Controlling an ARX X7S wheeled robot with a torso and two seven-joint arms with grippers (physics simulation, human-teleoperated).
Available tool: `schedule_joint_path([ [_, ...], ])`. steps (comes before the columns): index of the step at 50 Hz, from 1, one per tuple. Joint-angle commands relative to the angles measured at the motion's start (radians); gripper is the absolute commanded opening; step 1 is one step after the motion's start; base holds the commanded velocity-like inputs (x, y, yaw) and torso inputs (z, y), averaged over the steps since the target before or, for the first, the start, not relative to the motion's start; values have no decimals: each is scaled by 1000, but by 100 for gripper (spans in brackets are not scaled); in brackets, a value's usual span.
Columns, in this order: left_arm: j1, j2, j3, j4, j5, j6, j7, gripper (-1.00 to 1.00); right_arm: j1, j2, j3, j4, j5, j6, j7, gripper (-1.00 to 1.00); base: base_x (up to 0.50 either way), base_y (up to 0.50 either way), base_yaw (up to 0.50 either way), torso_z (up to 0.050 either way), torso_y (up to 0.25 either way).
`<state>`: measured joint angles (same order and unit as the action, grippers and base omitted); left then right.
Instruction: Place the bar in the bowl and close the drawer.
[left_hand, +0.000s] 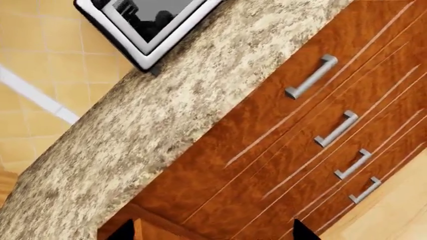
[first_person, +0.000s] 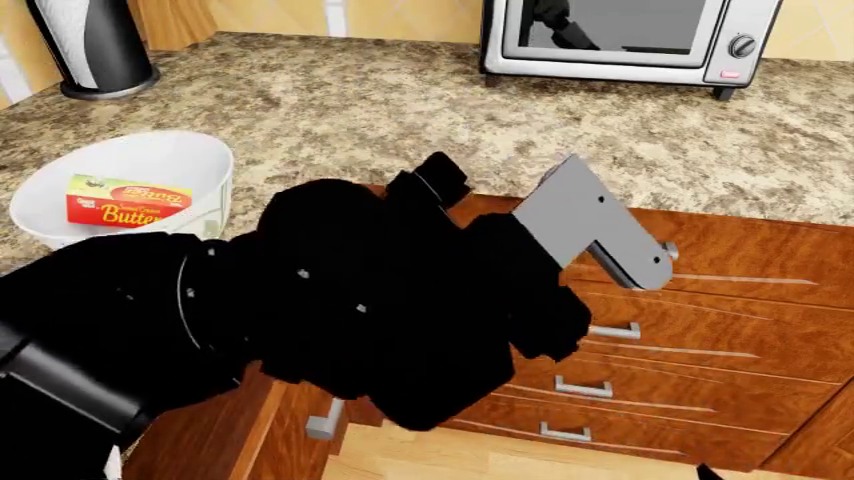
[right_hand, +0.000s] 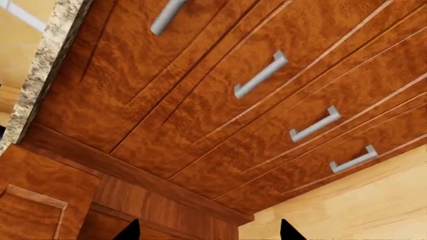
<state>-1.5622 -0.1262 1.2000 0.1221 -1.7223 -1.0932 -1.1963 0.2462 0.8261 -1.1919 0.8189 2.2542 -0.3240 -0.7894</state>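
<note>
Bar (first_person: 130, 202): lies inside the bowl, yellow top with red lettering facing up, well apart from both sets of fingers.
Bowl (first_person: 200, 160): white, stands on the tabletop (first_person: 400, 110) near its front edge, beside the black bulk of the left arm (first_person: 334, 300) in the head view.
Drawer (first_person: 747, 255): the one pulled open at the left, below the bowl's side of the counter; its front stands out from the cabinet, its short metal handle in sight below the arm in the head view.
Other drawers (first_person: 694, 345): four reddish-brown fronts with short metal handles, stacked under the tabletop edge.
Left fingers (left_hand: 210, 232): only two dark tips show at the edge of the left wrist view, set well apart, nothing between them; they point at the drawer stack and the speckled tabletop edge, touching neither.
Right fingers (right_hand: 207, 231): two dark tips at the edge of the right wrist view, spread, holding nothing; the drawer fronts and the cabinet frame lie ahead of them, not touched.
Microwave (first_person: 621, 35): silver, stands at the back of the tabletop, far beyond both sets of fingers.
Paper towel holder (first_person: 87, 45): black, stands at the back of the tabletop behind the bowl.
Floor (right_hand: 347, 210): pale wood, below the drawer stack.
</note>
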Motion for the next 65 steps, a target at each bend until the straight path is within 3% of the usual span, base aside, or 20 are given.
schedule_joint_path([
  [1,66,114,118,-9,90,13,-30,100,-9,-7,5,13,6,9,-9,100,0,0,0,0,0],
  [3,63,124,146,-12,96,31,-17,100,-5,-16,4,37,8,21,-18,100,0,0,0,0,0],
  [8,-19,126,344,17,53,203,17,100,-8,-15,6,30,7,18,-15,100,0,0,0,0,0],
  [11,-10,126,377,33,66,207,19,100,-8,-17,7,34,7,21,-16,100,0,0,0,0,0],
  [24,87,126,373,27,146,121,30,100,3,-41,5,86,7,48,-35,100,0,0,0,0,0],
  [60,343,126,356,-78,456,-58,241,100,60,-173,-6,404,15,182,-163,100,0,0,0,0,0],
  [65,358,126,353,-105,483,-84,253,100,49,-159,0,371,15,168,-151,100,0,0,0,0,0],
])
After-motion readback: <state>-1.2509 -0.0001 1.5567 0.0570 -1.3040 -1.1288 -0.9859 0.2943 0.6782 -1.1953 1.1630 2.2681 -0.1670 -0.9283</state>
